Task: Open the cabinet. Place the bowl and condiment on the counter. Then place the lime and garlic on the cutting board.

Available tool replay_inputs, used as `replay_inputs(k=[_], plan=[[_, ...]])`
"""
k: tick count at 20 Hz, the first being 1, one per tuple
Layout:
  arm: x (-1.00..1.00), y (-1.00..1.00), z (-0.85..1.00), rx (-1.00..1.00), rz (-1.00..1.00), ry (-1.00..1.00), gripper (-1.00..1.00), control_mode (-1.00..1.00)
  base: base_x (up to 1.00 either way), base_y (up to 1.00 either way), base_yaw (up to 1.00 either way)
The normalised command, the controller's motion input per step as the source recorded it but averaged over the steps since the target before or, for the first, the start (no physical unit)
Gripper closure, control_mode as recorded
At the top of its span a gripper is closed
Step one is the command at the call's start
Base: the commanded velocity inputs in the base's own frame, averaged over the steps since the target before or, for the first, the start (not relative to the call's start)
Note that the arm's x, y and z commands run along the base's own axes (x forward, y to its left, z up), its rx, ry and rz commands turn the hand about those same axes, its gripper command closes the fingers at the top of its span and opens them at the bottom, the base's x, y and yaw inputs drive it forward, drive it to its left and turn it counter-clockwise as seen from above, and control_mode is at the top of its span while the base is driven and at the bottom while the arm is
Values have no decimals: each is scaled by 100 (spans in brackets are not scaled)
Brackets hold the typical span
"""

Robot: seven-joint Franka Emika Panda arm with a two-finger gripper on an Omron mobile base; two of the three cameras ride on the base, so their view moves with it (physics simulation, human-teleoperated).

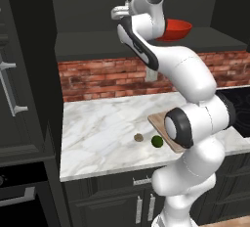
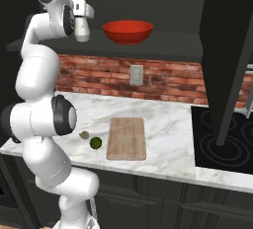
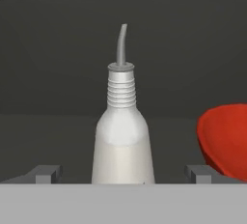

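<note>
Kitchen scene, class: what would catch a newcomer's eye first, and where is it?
The red bowl glows on the shelf of the open dark cabinet. Beside it, the open gripper straddles the white condiment. Below, a cutting board lies on the marble counter, with the lime and garlic to one side of it.

Glossy red on the bowl. White to pale grey on the condiment, ribbed at the neck, with a thin grey nozzle. Dark charcoal across the cabinet interior. White-grey veined marble for the counter, pale along its edge. Light brown with visible grain on the cutting board. Dark green on the lime; brownish-grey on the garlic. Red-brown brick with pale mortar on the backsplash. Black on the stovetop.
</note>
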Motion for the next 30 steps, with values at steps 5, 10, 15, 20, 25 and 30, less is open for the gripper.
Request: replay_inputs(k=[5, 10, 15, 20, 25, 30], plan=[[9, 0, -8, 0, 0, 0, -100, -100, 0, 0, 0], [7, 0, -9, 0, 0, 0, -100, -100, 0, 0, 0], [20, 0, -4, 0, 0, 0, -100, -100, 0, 0, 0], [27, 1, -1, 0, 0, 0, -100, -100, 0, 0, 0], [17, 8, 0, 0, 0, 0, -100, -100, 0, 0, 0], [13, 6, 0, 0, 0, 0, -100, -100, 0, 0, 0]])
